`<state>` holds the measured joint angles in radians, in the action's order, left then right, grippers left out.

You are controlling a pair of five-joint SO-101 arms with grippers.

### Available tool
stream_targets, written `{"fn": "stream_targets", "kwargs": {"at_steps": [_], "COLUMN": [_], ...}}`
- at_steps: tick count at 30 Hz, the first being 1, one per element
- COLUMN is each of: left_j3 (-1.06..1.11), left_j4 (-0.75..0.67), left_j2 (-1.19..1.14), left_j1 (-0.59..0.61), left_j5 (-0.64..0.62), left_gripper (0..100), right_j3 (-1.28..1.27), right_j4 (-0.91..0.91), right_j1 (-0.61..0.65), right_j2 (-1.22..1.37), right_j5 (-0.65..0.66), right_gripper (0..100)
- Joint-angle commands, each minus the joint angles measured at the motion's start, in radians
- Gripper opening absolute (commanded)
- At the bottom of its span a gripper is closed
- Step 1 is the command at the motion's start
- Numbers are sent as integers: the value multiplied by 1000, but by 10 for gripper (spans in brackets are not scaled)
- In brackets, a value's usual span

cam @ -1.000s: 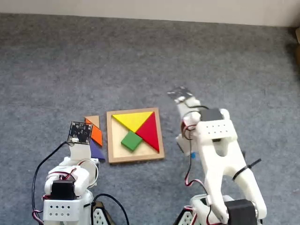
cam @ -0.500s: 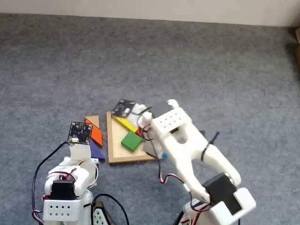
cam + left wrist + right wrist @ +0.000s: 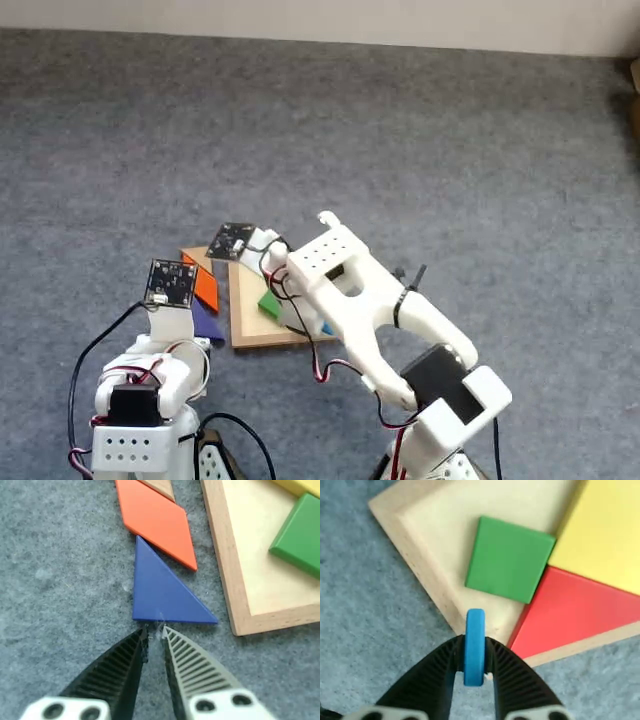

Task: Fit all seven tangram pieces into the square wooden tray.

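The square wooden tray holds a green square, a yellow triangle and a red triangle. My right gripper is shut on a small blue piece, held on edge above the tray's near right corner. In the high view the right arm lies across the tray. Left of the tray lie a wood-coloured piece, an orange parallelogram and a dark blue triangle. My left gripper is slightly open, its tips at that triangle's near edge.
Grey carpet covers the whole table around the tray. The left arm stands at the lower left, just on the near side of the loose pieces. Open carpet lies beyond the tray and to the right.
The right arm has swung left from the carpet right of the tray to over the tray, carrying the blue piece. The left arm has kept still.
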<state>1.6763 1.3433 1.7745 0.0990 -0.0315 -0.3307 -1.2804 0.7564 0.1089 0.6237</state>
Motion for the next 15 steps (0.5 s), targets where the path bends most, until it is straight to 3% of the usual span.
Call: {"fn": "stream_targets", "kwargs": {"at_steps": [1, 15], "left_j3": [21, 21], "left_j4": [3, 3], "left_j2": [47, 47], "left_j1": [-1, -1], "left_j5": [-5, -5], "left_gripper": [67, 67], "right_j3": [56, 101], "right_j4": [12, 10], "right_j1": [10, -94], "right_j2": [-16, -12], "right_j5": [-64, -77], "right_gripper": [108, 125]}}
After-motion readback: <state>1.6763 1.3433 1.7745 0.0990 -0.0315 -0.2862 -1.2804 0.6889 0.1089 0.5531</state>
